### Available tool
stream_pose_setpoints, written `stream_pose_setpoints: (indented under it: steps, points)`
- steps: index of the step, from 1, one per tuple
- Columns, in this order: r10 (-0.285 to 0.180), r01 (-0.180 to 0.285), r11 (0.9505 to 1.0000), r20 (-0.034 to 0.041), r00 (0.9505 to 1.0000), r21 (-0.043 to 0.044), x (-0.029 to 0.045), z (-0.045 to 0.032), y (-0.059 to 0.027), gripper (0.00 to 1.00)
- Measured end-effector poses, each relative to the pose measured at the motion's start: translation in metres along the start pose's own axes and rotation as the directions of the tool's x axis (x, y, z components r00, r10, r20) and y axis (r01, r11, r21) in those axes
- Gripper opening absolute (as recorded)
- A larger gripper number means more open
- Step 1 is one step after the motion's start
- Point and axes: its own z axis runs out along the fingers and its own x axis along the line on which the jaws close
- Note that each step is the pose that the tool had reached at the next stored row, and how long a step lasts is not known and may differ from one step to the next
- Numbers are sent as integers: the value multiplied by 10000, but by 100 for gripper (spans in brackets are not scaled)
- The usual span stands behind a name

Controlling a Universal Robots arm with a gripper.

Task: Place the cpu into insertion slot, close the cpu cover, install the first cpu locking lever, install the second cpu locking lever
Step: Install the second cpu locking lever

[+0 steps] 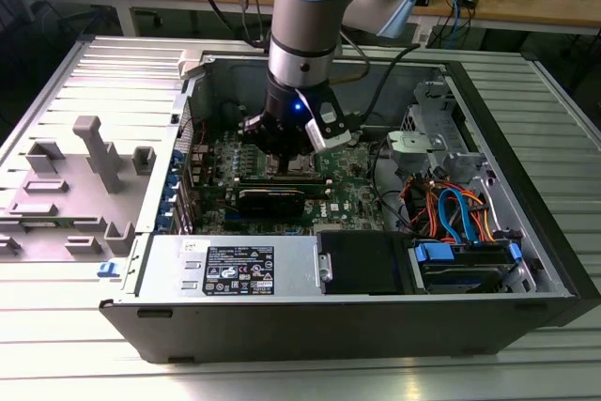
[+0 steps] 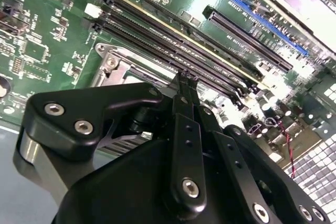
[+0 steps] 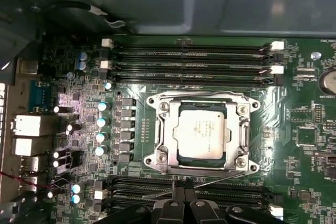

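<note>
Down inside the open computer case (image 1: 526, 241), the chip (image 3: 202, 131) sits in its socket (image 3: 203, 134) under the lowered cover (image 3: 167, 129). Beside it, the gripper (image 3: 182, 186) looks pinched together, empty. That thin wire lever (image 3: 220, 181) seems springy, best pushed near its end.

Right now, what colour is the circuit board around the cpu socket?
Green, clearest in the first wrist view: circuit board surrounding the insertion slot.

No print can be read: the black label (image 1: 238, 270) on the silver panel in the exterior view and the marks on the cpu (image 3: 201, 134) are illegible.
</note>
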Motion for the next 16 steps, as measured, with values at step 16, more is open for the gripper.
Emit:
stream_pose_setpoints:
  steps: [16]
  points:
    - [-1072, 1070, 9939, -37, 9942, -252, 114, 64, -35, 11]
